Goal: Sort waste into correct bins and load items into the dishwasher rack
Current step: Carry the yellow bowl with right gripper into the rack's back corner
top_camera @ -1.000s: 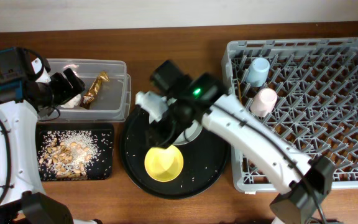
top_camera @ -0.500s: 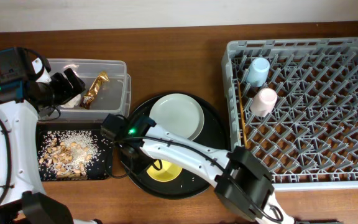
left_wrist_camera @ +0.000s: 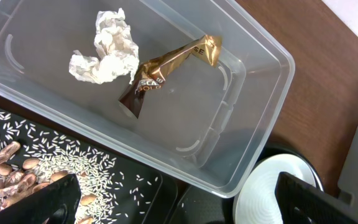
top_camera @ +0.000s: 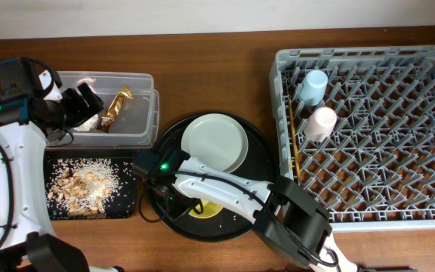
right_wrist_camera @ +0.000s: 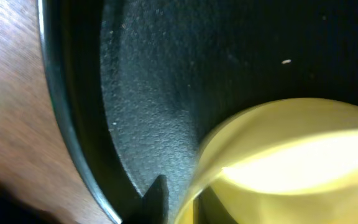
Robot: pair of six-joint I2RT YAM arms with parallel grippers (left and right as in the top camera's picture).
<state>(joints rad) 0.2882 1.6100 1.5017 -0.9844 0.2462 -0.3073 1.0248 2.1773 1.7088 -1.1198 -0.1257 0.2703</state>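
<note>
The yellow bowl (top_camera: 206, 210) sits at the front of the round black tray (top_camera: 259, 162). My right gripper (top_camera: 180, 202) is shut on its left rim, one finger (right_wrist_camera: 157, 196) outside the wall and the other inside the bowl (right_wrist_camera: 291, 162). The grey-green plate (top_camera: 214, 141) lies behind it. My left gripper (top_camera: 81, 106) hangs open over the clear tub (left_wrist_camera: 253, 124), which holds the white tissue (left_wrist_camera: 107, 53) and the foil wrapper (left_wrist_camera: 166, 68). Food scraps with rice (top_camera: 81, 185) fill the black tray (top_camera: 127, 198). A blue cup (top_camera: 313, 86), a pink cup (top_camera: 321, 123) and chopsticks (top_camera: 294, 143) are in the rack (top_camera: 384, 136).
The rack takes up the right side of the table, close to the round tray's right edge. The tub and the black tray stand one behind the other at the left, touching the round tray. My right arm (top_camera: 232, 187) lies across the tray's front.
My right arm has swung off the plate, which now shows, and its gripper has dropped to the bowl's left rim with the jaws closing. The left arm has not moved.
</note>
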